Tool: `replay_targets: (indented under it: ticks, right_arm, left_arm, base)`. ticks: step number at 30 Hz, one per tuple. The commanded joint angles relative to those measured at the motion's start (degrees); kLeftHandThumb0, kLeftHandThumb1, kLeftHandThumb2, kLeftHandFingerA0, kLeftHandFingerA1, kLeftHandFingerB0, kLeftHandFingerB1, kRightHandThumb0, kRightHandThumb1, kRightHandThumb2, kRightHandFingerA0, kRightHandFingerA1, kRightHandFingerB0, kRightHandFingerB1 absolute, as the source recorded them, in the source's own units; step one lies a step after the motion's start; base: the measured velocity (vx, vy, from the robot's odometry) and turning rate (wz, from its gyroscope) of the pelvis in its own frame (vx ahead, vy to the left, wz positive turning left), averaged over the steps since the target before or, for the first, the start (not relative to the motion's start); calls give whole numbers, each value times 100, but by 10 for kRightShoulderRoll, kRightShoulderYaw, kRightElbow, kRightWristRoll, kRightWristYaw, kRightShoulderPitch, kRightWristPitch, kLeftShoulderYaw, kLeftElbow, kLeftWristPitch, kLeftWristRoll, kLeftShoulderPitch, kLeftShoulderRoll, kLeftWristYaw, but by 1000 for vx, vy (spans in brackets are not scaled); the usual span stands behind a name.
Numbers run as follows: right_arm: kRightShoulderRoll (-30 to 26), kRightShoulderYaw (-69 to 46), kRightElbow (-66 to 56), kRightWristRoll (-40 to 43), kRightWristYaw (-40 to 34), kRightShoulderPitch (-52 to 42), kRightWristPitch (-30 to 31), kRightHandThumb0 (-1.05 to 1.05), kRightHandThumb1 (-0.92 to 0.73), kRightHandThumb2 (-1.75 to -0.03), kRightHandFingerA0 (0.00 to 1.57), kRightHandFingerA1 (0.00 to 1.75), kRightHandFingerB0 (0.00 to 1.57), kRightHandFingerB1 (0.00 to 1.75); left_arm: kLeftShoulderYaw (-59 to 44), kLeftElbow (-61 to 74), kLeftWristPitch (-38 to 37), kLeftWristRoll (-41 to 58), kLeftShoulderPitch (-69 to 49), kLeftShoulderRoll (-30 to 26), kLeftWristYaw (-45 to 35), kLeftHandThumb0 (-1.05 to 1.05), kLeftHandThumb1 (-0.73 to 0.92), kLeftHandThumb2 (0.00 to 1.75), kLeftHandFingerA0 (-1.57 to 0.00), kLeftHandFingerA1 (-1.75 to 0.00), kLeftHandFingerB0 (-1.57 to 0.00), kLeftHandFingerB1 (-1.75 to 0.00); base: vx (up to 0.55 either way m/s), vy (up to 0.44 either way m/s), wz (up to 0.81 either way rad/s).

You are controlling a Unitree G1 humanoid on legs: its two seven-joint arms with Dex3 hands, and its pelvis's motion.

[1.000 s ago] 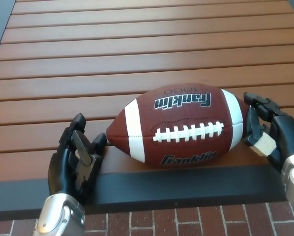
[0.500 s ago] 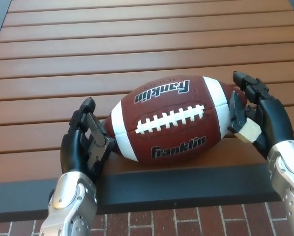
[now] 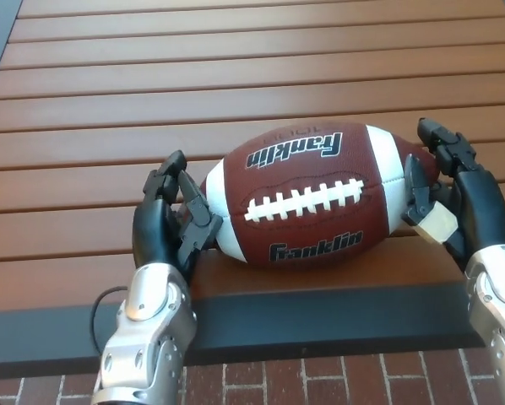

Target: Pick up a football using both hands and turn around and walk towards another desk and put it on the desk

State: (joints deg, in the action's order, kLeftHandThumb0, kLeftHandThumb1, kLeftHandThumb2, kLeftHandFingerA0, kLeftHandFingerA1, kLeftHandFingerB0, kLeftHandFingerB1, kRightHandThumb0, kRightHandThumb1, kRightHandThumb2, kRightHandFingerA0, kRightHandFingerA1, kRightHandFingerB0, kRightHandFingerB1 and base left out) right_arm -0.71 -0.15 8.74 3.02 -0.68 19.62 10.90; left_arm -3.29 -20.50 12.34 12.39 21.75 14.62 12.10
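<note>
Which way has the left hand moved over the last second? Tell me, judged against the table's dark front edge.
Yes. The left hand has moved up from the dark front edge and rightward, closing onto the football's left tip.

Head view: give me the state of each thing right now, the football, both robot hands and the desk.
Franklin football: lying on its side on the desk's near edge, laces facing up, pinched at both pointed ends.
Left robot hand: fingers pressed against the ball's left tip.
Right robot hand: fingers pressed against the ball's right tip.
Slatted wooden desk: bearing the ball.
</note>
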Motion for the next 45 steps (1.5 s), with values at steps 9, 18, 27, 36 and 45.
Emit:
replay_targets:
  ticks: [9,18,27,36,45]
  right_arm:
    - [69,22,-4,28,13,3,-29,-55,-89,-66,56,46,26,31]
    - [97,43,-13,57,42,-7,12,-46,-86,-65,55,45,30,32]
    - [133,78,23,77,64,-28,34,-8,-48,-140,110,157,102,144]
    - [105,105,0,62,68,-36,55,-14,-45,-145,100,175,90,161]
    - [152,60,-88,175,41,-52,124,-13,-43,-144,98,174,96,155]
  left_arm:
    - [-32,-100,1,13,51,123,103,-44,91,67,-47,-84,-24,-38]
    - [30,-161,-65,-6,1,135,38,-57,86,65,-44,-64,-36,-43]
    - [32,-167,-73,57,-18,161,-39,-23,48,147,-106,-168,-93,-158]
    - [24,-115,-24,177,-56,178,-131,-63,88,74,-85,-175,-73,-166]
    - [73,-18,6,252,-97,173,-182,-97,90,83,-82,-175,-80,-166]
  base:
    - [0,0,0]
    - [0,0,0]
    - [0,0,0]
    - [0,0,0]
    - [0,0,0]
